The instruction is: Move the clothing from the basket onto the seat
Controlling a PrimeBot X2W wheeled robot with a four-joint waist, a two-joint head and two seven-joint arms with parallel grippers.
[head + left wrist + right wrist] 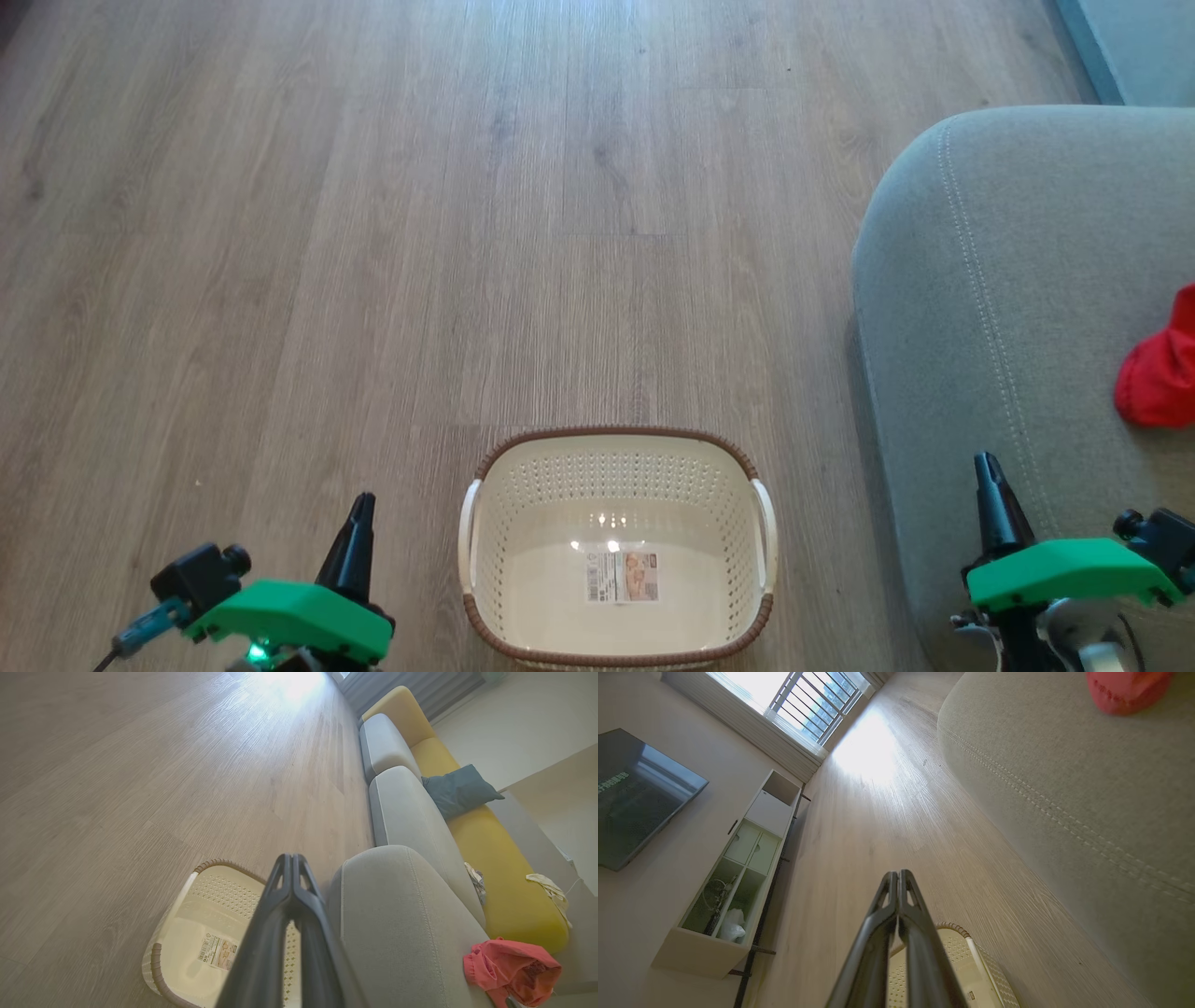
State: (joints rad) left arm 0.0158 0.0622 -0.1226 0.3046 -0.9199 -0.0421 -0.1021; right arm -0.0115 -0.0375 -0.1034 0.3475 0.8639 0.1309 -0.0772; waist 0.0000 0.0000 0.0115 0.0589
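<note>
We see the wooden floor [373, 233] spread across the head view, with the grey seat [1008, 280] at its right. Our left wrist view adds a yellow sofa back [509, 896] behind the seat and a blue-grey pillow [458, 791] leaning on it. Our right wrist view adds a window [808, 700], a dark television [635, 793] and a white cabinet [738, 877]. The cream basket [616, 434] stands on the floor just beside the seat, between our two tools. The red clothing [1162, 373] lies crumpled on the seat, well apart from the basket. Our left tool [362, 504] and right tool [988, 464] both have their fingers pressed together, holding nothing. A label sticker [622, 576] with a barcode lies on the basket's floor; we cannot read its writing.
</note>
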